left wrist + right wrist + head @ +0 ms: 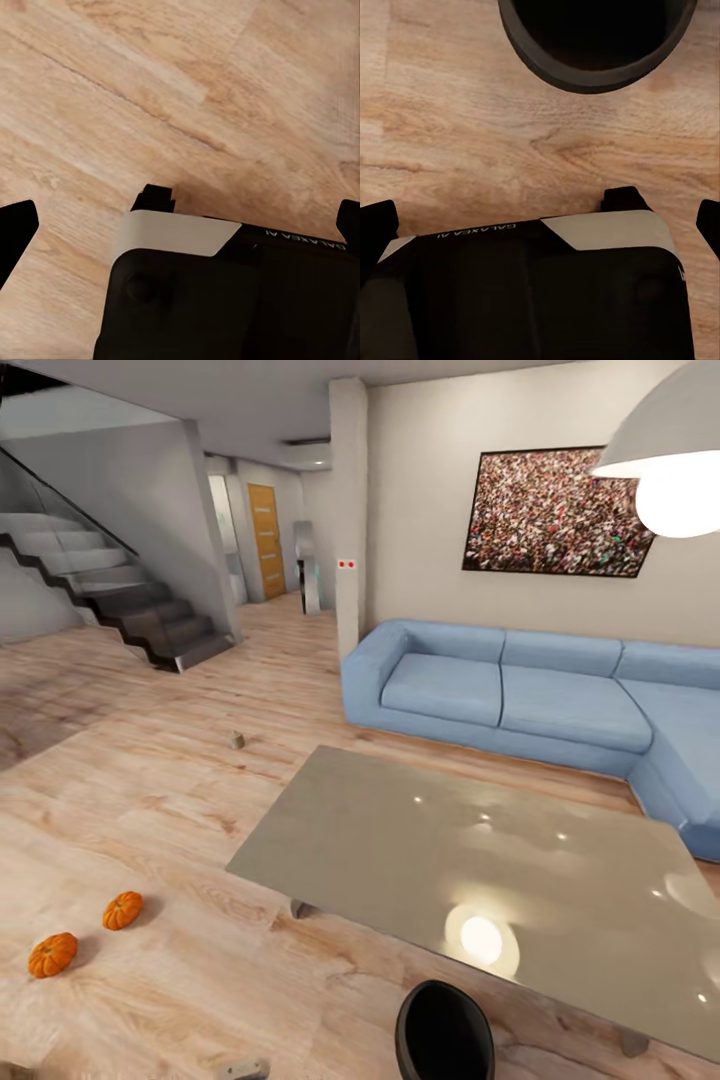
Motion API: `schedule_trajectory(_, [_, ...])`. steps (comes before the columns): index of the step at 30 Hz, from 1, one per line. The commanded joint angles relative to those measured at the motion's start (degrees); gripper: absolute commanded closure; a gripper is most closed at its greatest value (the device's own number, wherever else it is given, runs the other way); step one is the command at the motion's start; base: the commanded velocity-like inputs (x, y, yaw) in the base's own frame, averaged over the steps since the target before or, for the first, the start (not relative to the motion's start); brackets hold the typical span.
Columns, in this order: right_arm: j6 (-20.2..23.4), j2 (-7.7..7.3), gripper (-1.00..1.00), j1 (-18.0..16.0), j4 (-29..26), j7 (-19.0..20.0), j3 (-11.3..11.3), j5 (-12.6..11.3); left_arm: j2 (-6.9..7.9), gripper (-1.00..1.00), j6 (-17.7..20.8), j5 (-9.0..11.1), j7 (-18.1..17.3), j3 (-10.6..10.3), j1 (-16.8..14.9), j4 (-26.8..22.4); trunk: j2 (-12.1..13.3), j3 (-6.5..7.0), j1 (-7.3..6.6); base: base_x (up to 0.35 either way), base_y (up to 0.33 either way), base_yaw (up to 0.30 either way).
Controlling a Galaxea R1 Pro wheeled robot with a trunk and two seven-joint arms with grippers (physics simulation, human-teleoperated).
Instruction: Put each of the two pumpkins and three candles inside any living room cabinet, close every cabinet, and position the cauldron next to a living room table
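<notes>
Wooden floor (150, 780) holds two pumpkins (122, 910) left of the table (480, 860)

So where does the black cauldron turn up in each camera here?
Head view: the cauldron sits at the bottom edge, on the wooden floor beside the table.
Right wrist view: its round dark rim shows.
Left wrist view: bare floor planks.
Shared landmark: the wooden floor.
</notes>
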Motion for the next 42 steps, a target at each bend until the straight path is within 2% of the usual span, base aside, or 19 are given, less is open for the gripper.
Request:
schedule_trajectory(1, [0.35, -0.03, -1.00, 0.00, -0.15, -0.41, 0.49, -0.40, -0.07, -1.00, 0.27, 0.49, 0.23, 0.24, -0.01, 0.01, -0.05, -0.06, 0.01, 0.000, 0.000, 0.292])
schedule_trajectory(42, [0.57, 0.14, -1.00, 0.00, -0.06, -0.75, 0.58, -0.53, -0.02, -1.00, 0.26, 0.52, 0.10, 0.28, -0.01, 0.31, -0.05, -0.20, 0.01, 0.000, 0.000, 0.291])
